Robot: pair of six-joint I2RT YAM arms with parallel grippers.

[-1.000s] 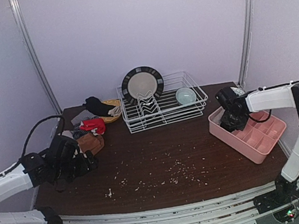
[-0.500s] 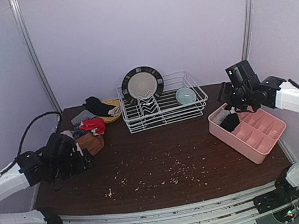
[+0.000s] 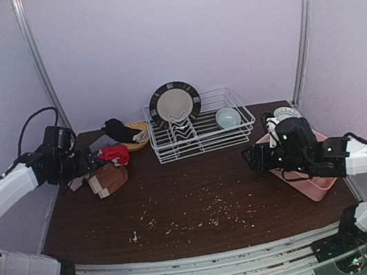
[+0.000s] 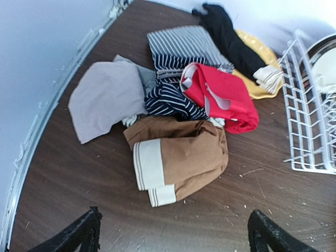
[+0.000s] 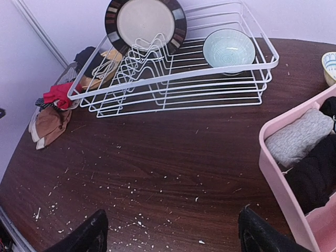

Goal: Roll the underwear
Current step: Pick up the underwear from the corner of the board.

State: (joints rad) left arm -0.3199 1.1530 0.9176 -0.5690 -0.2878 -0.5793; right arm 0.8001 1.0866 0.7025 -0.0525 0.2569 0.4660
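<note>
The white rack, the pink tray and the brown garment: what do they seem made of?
The rack looks like thin metal wire with a glossy white coating: bent rods forming an open grid. The pink tray looks like moulded plastic, smooth, with thin stiff dividers. The brown underwear is soft cloth, perhaps cotton knit: it creases and folds limply.

The dark wooden table [image 3: 197, 177] carried pale crumbs [image 3: 216, 210] near its middle, a heap of underwear [image 4: 178, 152] at the far left corner, a white wire dish rack [image 3: 200, 133] at the back and a pink tray [image 5: 269, 168] on the right.
</note>
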